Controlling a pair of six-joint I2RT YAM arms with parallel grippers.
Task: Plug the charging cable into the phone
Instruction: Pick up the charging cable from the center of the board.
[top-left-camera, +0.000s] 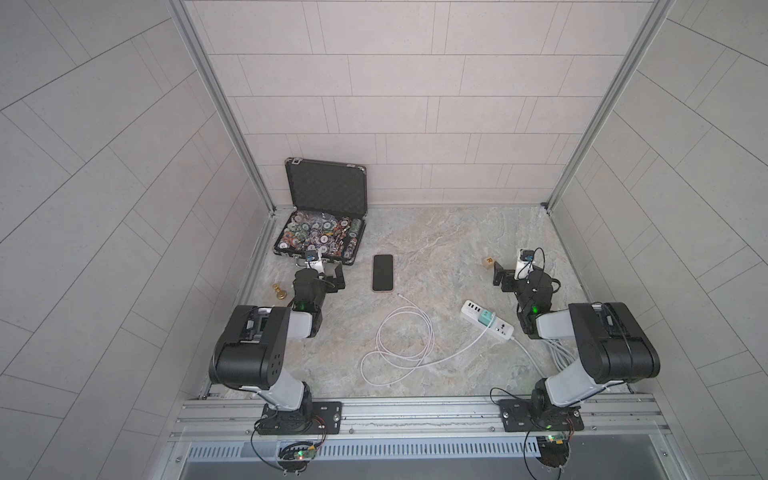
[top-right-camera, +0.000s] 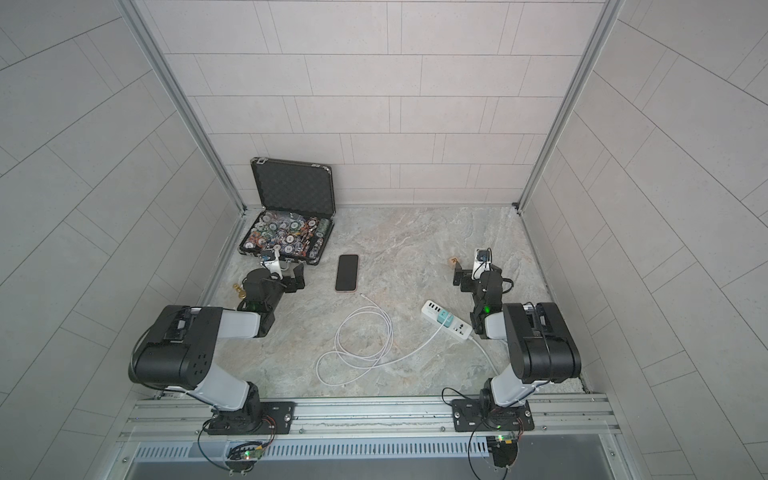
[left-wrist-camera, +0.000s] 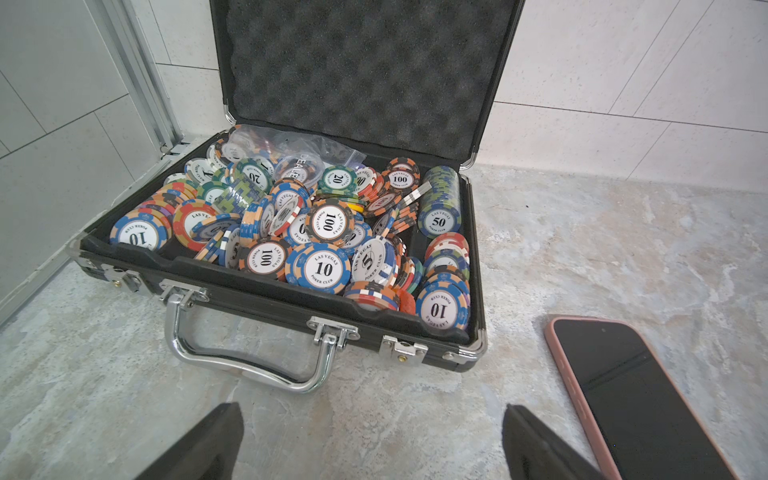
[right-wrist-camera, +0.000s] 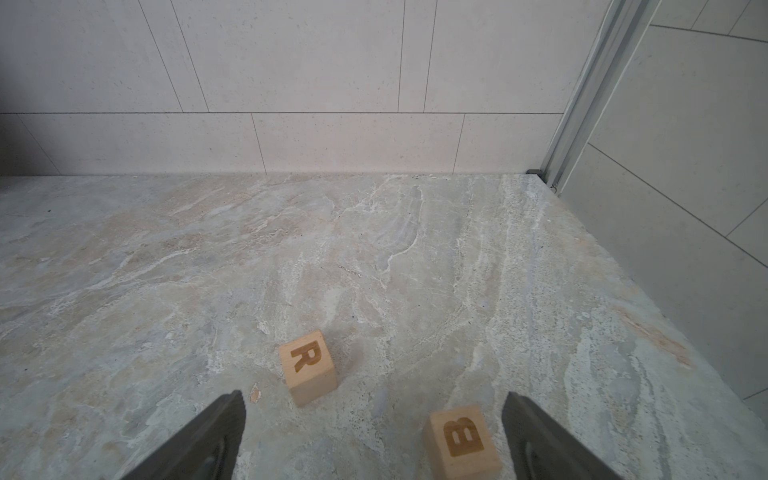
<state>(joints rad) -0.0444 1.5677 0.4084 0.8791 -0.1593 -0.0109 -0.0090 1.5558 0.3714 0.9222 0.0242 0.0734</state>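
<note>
Phone (left-wrist-camera: 631, 399) just beside left fingers (left-wrist-camera: 540, 449), charging cable (top-left-camera: 377, 337) apparently apart

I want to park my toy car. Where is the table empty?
The biggest bare patch of table lies between the phone and the wooden R block, up to the back wall. It is crowded where the poker chip case fills the far left corner and where the charging cable loops beside the power strip.
</note>
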